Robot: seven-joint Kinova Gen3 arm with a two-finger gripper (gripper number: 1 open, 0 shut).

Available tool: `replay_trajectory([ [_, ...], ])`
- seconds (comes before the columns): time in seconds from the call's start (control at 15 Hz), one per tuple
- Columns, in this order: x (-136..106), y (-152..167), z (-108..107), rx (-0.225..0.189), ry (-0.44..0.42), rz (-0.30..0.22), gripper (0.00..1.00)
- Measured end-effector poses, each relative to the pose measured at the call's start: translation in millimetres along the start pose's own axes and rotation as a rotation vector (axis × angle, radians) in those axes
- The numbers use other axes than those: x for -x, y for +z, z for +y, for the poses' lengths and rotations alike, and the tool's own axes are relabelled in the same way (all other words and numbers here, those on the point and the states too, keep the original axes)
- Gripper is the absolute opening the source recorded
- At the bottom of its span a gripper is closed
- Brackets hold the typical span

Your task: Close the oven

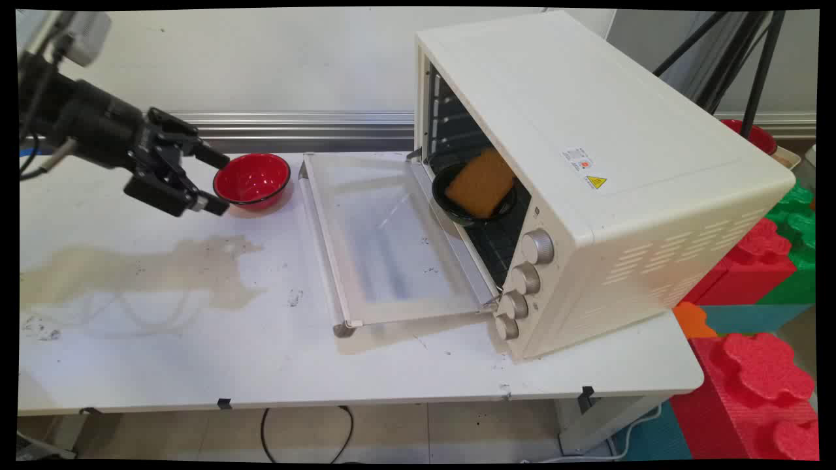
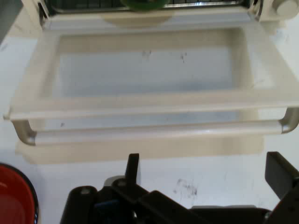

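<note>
Jaws (image 1: 219, 183) gape wide and empty beside a glossy round red bowl (image 1: 252, 179) near the oven's glass door (image 1: 385, 241).

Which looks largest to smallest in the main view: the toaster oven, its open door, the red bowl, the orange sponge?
1. toaster oven
2. open door
3. red bowl
4. orange sponge
The bowl and sponge look close; the sponge lies partly inside the oven.

- Gripper (image 1: 219, 183): black, two-fingered, with jointed linkage bars.
- Wrist: black cylinder.
- Arm (image 1: 85, 29): white-grey link at far left.
- Cables (image 1: 29, 163): thin, black, hanging.
</note>
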Motion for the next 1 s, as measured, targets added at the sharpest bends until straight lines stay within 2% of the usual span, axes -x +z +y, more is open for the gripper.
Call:
replay_trajectory([
  [0.47, 21, 31, 5, -0.01, -0.019, -0.091, 1.0],
  [1.0, 43, 55, 8, -0.004, -0.038, -0.129, 1.0],
])
